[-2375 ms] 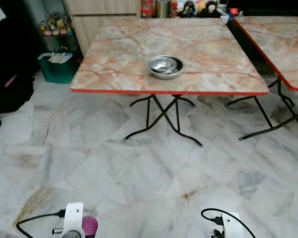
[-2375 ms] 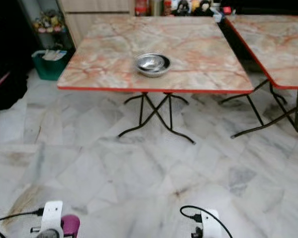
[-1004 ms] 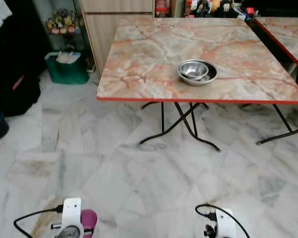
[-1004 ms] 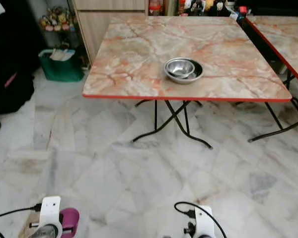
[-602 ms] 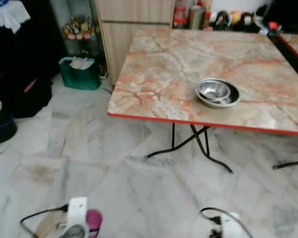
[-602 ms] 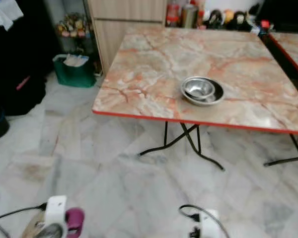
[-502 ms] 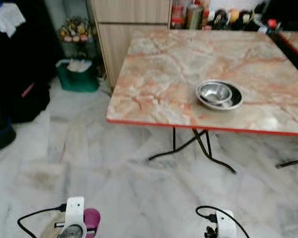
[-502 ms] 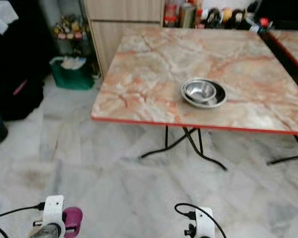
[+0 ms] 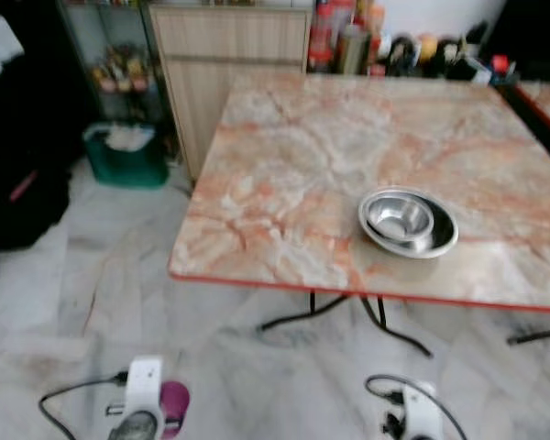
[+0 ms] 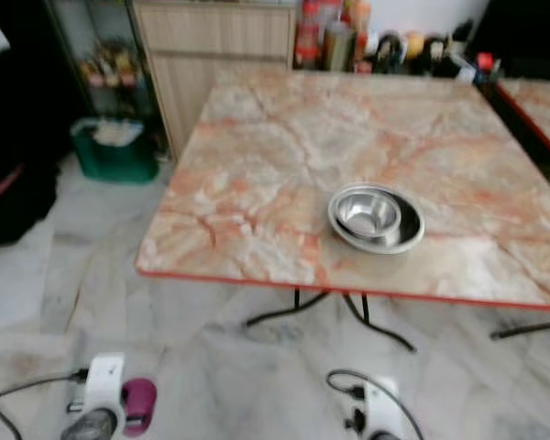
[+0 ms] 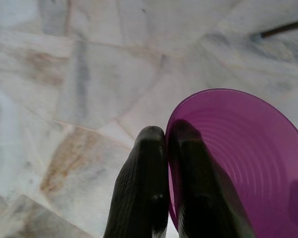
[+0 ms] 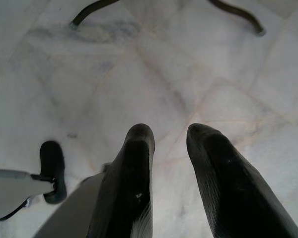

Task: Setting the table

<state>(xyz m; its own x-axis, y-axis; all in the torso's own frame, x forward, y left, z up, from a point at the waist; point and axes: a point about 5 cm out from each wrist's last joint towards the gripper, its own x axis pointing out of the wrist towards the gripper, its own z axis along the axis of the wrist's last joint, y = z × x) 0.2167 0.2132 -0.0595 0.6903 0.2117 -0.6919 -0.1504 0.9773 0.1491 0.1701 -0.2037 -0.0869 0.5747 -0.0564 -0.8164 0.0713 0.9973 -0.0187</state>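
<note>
- Looking through the left eye view: marble table (image 9: 284,183) stands ahead and above both arms, near edge facing the robot. Steel bowls (image 9: 408,223), a smaller one nested in a larger, sit right of centre near that edge. Left arm is low at the frame bottom with a bit of the purple bowl (image 9: 173,407) showing beside its wrist; fingers cut off by the frame edge.
- Right eye view: same layout. Table lies forward and up from the purple bowl, and bare top on the robot's left is nearer the left arm (steel bowls are nearer the right arm). Picture is soft, so clutter at the table's far edge is unreadable.
- Left wrist view: left gripper (image 11: 168,136) pinching the purple bowl's rim, one finger inside, one outside; bowl partly cut off, floor (image 11: 74,79) beyond.
- Right wrist view: right gripper (image 12: 169,136) spread, holding nothing, pointing down at floor tiles; table legs (image 12: 97,9) just visible.
</note>
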